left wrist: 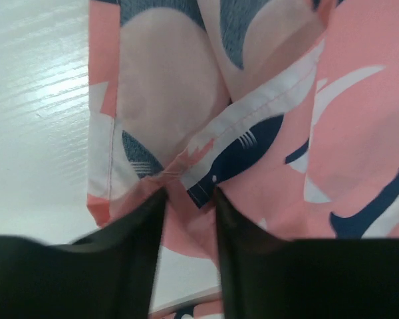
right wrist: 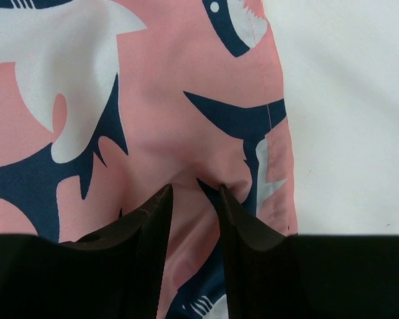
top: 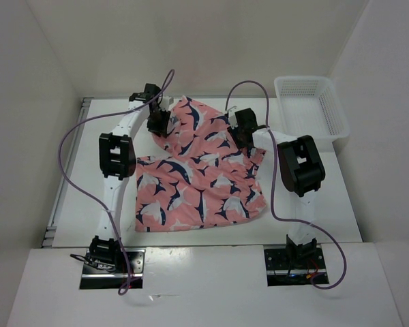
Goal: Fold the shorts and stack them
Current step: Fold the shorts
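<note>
shorts (top: 198,180): coral-pink, navy-and-white shark print
pose: near part flat; far edge rumpled
place: middle of table (top: 327,204)

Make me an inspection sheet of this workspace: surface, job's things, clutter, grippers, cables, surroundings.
Surface: white table, with the shorts lying on it.
Job's things: one pair of shorts, near part spread flat, far part bunched between the arms.
Clutter: white mesh basket at the far right corner, apart from the shorts.
Grippers: left gripper straddles a hem fold, grip unclear; right gripper is part open over puckered fabric near the side edge.
Cables: purple cables loop alongside both arms.
Surroundings: plain white walls; nothing else seen.
</note>
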You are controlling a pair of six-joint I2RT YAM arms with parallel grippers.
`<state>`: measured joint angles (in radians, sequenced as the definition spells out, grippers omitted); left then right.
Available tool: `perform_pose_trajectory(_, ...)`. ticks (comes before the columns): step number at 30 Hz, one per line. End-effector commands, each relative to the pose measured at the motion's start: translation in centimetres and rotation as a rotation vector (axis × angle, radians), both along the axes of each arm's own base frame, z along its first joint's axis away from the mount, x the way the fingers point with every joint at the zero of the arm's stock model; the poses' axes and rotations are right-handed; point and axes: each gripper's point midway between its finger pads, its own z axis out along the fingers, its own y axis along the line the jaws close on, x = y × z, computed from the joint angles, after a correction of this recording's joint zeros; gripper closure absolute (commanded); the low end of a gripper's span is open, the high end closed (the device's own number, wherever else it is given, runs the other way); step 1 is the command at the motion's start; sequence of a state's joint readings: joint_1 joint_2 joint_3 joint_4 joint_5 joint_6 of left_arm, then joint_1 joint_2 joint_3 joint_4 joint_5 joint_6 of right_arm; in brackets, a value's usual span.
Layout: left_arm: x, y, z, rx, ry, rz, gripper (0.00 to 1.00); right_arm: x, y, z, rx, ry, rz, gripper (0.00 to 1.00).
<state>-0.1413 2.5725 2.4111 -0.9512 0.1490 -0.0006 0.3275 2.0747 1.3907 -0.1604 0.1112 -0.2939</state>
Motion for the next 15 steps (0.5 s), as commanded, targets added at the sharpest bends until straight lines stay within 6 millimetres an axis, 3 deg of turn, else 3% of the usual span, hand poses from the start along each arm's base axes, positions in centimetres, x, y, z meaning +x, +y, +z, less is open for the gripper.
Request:
perform_pose_trajectory(1, -0.7, -0.1, -0.6, -0.009, 0.035, -0.006, 0.64, 0.2, -0.6, -0.8, -0.037, -0.002, 0.012, 0.61)
perform_pose_trajectory(3, -1.2, -0.3, -0.3, -0.019, 0.038, -0.010, 0.81, 0.1, -0.8, -1.1, -0.052, -0.004, 0.015, 0.61)
perform_pose_trajectory(4, -0.9, -0.3, 0.4, -0.022, 0.011, -0.010, 0.85, -0.1, -1.2, -1.5, -0.070, -0.003, 0.016, 0.61)
perform_pose_trajectory(5, -2.0, -0.2, -0.7, -0.018, 0.045, -0.010, 0.87, -0.6, -1.6, -2.0, -0.086, 0.008, 0.007, 0.61)
perform_pose_trajectory(6, -2.1, 0.0, 0.3, -0.012, 0.025, -0.007, 0.93, -0.4, -1.6, -1.8, -0.092, -0.002, 0.017, 0.62)
perform_pose_trajectory(9, -2.3, 0.5, 1.1, 0.007, -0.025, 0.004, 1.00, -0.8, -2.2, -2.4, -0.130, 0.005, 0.028, 0.62)
perform_pose_trajectory(11, -3.1, 1.7, 2.8, 0.028, -0.057, 0.026, 1.00, -1.0, -2.6, -2.6, -0.155, 0.011, 0.036, 0.64)
perform_pose_trajectory(12, -3.0, 2.5, 4.9, 0.030, -0.101, 0.043, 1.00, -1.0, -2.7, -2.6, -0.162, 0.009, 0.030, 0.65)
perform_pose_trajectory(14, -4.6, 3.8, 4.9, 0.060, -0.085, 0.067, 1.00, -0.8, -2.7, -2.5, -0.165, -0.002, 0.036, 0.65)
perform_pose_trajectory(15, -4.8, 4.7, 6.5, 0.057, -0.116, 0.085, 1.00, -0.8, -2.7, -2.5, -0.165, -0.002, 0.036, 0.65)
